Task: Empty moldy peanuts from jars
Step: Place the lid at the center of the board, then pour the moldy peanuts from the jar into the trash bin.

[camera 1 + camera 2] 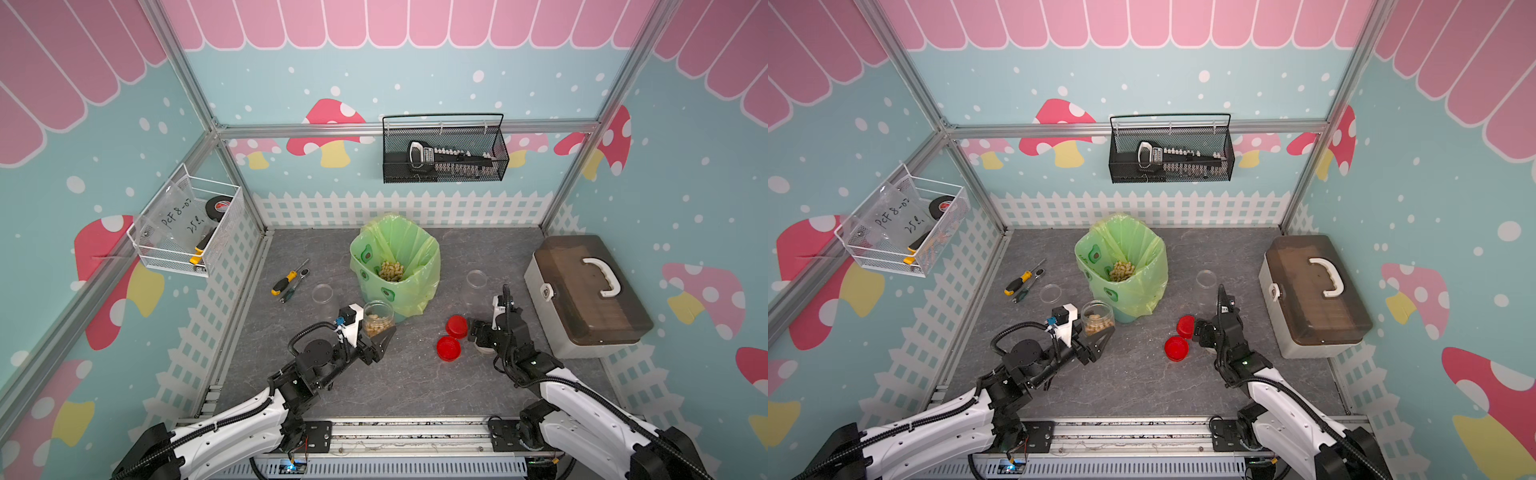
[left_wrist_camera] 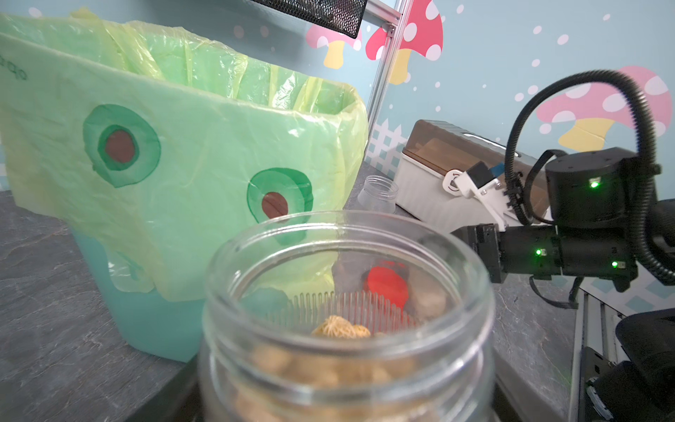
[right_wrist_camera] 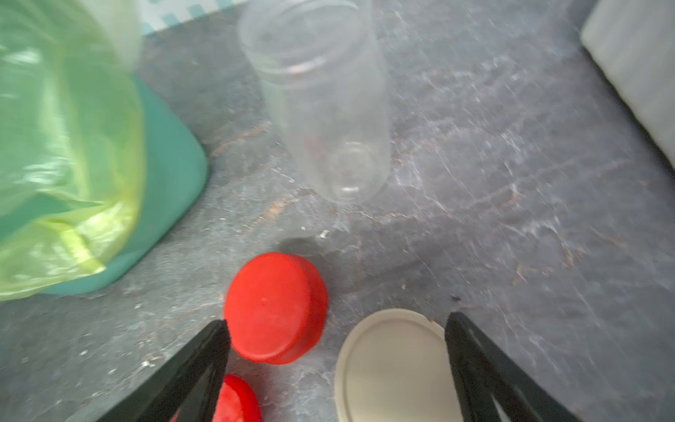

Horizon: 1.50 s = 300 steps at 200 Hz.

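A squat clear jar (image 1: 378,318) with no lid is held up in the air just in front of the bin, and my left gripper (image 1: 374,329) is shut on it. Tan moldy peanuts (image 2: 341,327) fill its lower half. My right gripper (image 3: 338,325) hangs open over the loose lids, with nothing between its fingers (image 3: 215,350). Below it lie a beige lid (image 3: 394,365) and two red lids (image 3: 275,307) (image 3: 237,400). An empty clear jar (image 3: 321,98) stands beyond them, and another empty jar (image 1: 323,293) stands to the left of the bin. More peanuts (image 1: 390,271) lie in the bin.
The bin lined with a green bag (image 1: 415,257) stands mid-table. A grey toolbox with a brown lid (image 1: 586,291) sits at the right. A yellow-handled screwdriver (image 1: 286,282) lies at the left. Wire baskets hang on the back and left walls.
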Tool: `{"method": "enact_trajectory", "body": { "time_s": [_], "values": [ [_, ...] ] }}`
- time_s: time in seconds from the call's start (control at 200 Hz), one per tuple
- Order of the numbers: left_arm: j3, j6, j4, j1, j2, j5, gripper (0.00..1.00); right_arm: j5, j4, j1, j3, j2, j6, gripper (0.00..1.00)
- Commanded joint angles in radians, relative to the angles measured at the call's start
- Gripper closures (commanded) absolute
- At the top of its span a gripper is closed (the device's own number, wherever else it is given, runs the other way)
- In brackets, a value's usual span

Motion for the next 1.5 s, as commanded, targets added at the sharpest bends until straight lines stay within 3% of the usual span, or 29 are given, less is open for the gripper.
{"method": "enact_trajectory", "body": {
  "time_s": [0.0, 0.175, 0.355, 0.475, 0.73, 1.001, 1.216, 1.496],
  "values": [
    [0.003, -0.016, 0.072, 0.006, 0.001, 0.01, 0.57, -0.153, 0.073, -0.001, 0.035, -0.033, -0.075, 0.11],
    [0.026, -0.017, 0.041, 0.006, 0.005, 0.014, 0.57, -0.192, 0.143, 0.001, 0.127, 0.051, -0.127, 0.07],
    [0.084, -0.018, -0.074, 0.006, -0.009, 0.038, 0.59, -0.276, 0.374, 0.009, 0.163, 0.234, -0.164, 0.06],
    [0.126, -0.018, -0.176, 0.007, -0.046, 0.038, 0.6, -0.272, 0.384, 0.004, 0.205, 0.343, -0.236, 0.04],
    [0.321, 0.005, -0.506, 0.005, -0.089, 0.039, 0.63, -0.214, 0.349, -0.005, 0.18, 0.306, -0.291, 0.03],
    [0.577, 0.071, -0.768, 0.003, -0.02, 0.04, 0.63, -0.172, 0.31, -0.016, 0.173, 0.285, -0.3, 0.03],
    [0.814, 0.188, -0.928, 0.003, 0.128, -0.081, 0.63, -0.165, 0.309, -0.022, 0.17, 0.28, -0.293, 0.03],
    [1.079, 0.393, -1.061, 0.006, 0.362, -0.364, 0.63, -0.164, 0.314, -0.033, 0.157, 0.267, -0.287, 0.03]
  ]
}}
